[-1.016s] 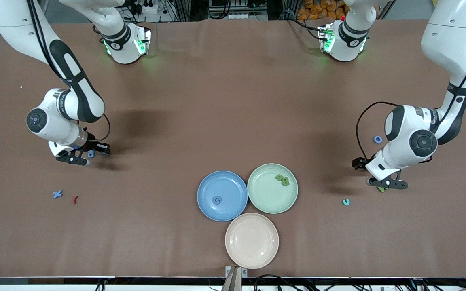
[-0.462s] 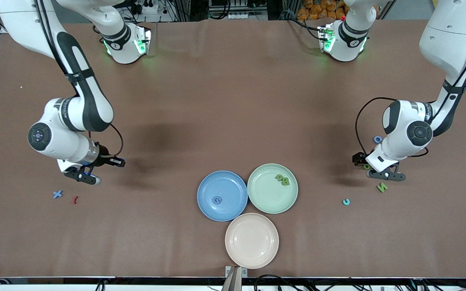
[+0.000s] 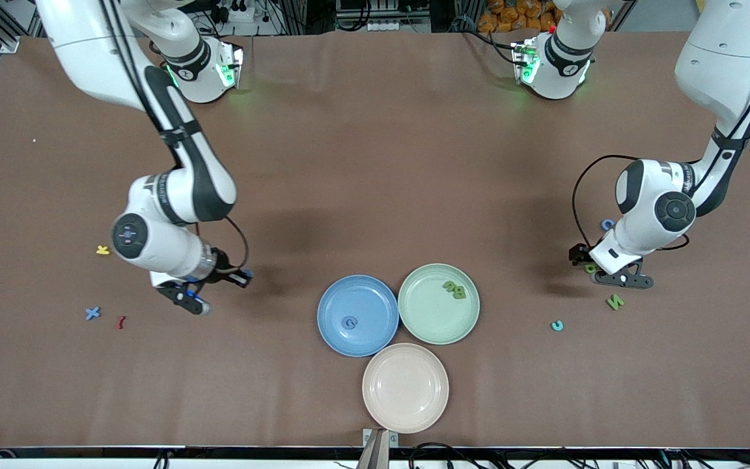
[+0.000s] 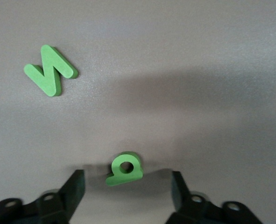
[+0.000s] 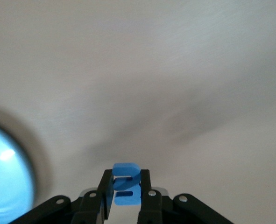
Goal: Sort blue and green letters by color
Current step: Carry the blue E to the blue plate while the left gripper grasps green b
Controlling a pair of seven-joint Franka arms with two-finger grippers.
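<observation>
My right gripper point(image 3: 193, 303) is shut on a blue letter point(image 5: 126, 184) and hangs over bare table, between a blue X point(image 3: 92, 313) and the blue plate point(image 3: 375, 299). That plate holds one blue letter point(image 3: 349, 322). My left gripper point(image 3: 609, 277) is low at the left arm's end of the table. Its jaws are open on either side of a small green letter point(image 4: 124, 168), with a gap at each fingertip. A green N point(image 4: 50, 70) lies close by point(image 3: 614, 301). Two green letters point(image 3: 454, 288) lie in the green plate point(image 3: 427, 319).
A blue ring letter point(image 3: 607, 225) lies partly hidden by the left arm, and a teal letter point(image 3: 556, 325) lies nearer the camera. A red letter point(image 3: 120, 321) and a yellow letter point(image 3: 102, 250) lie at the right arm's end. A pink plate point(image 3: 405, 387) holds nothing.
The right arm has lifted the blue letter and carried it toward the plates, uncovering the yellow letter. The left gripper moved off the green N to straddle the other green letter.
</observation>
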